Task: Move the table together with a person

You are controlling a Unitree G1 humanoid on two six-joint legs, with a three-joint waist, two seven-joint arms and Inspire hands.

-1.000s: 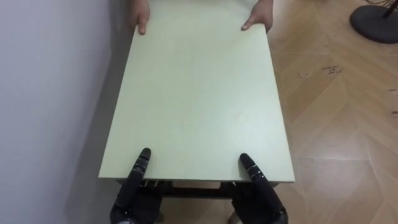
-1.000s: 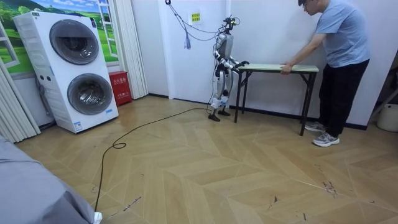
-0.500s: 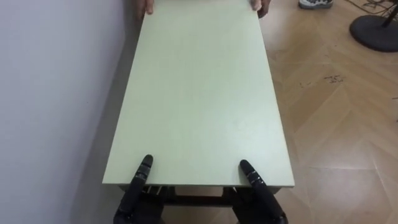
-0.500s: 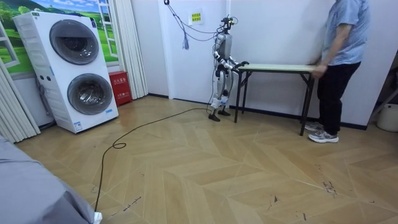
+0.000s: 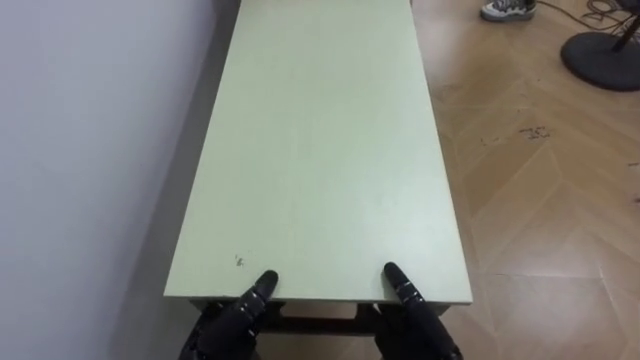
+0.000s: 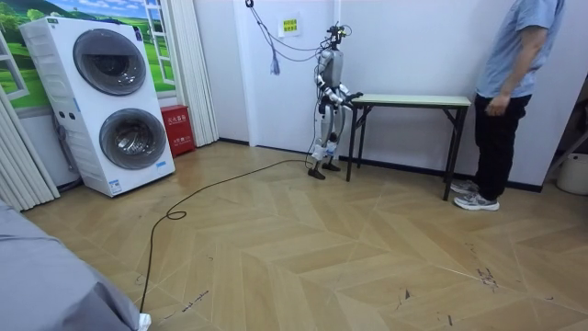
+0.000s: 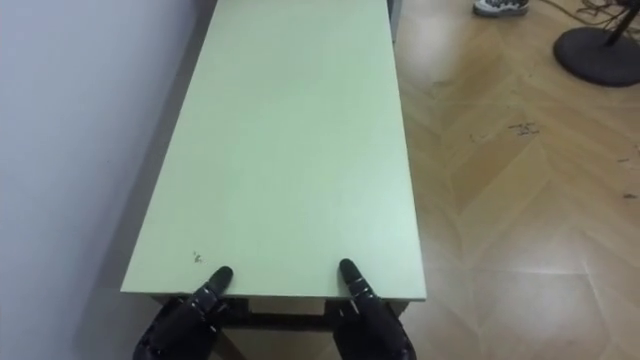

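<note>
A long table with a pale green top (image 5: 320, 150) runs away from me beside the wall. My left hand (image 5: 235, 318) and right hand (image 5: 415, 320) hold its near short edge, thumbs on top and the rest below the edge. In the room view I stand at the end of the table (image 6: 409, 99) on the room view's left. The person (image 6: 514, 92) stands upright at the far end with arms hanging, hands off the table. One shoe (image 5: 505, 9) of the person shows by the far right corner.
A white wall (image 5: 90, 150) runs close along the table's left side. Wooden floor lies open to the right, with a dark round stand base (image 5: 603, 45) at the far right. Stacked washing machines (image 6: 106, 101) and a red box (image 6: 176, 129) stand far off.
The person has taken both hands off the far edge and straightened up. My left hand has slid right along the near edge. My view has tipped slightly.
</note>
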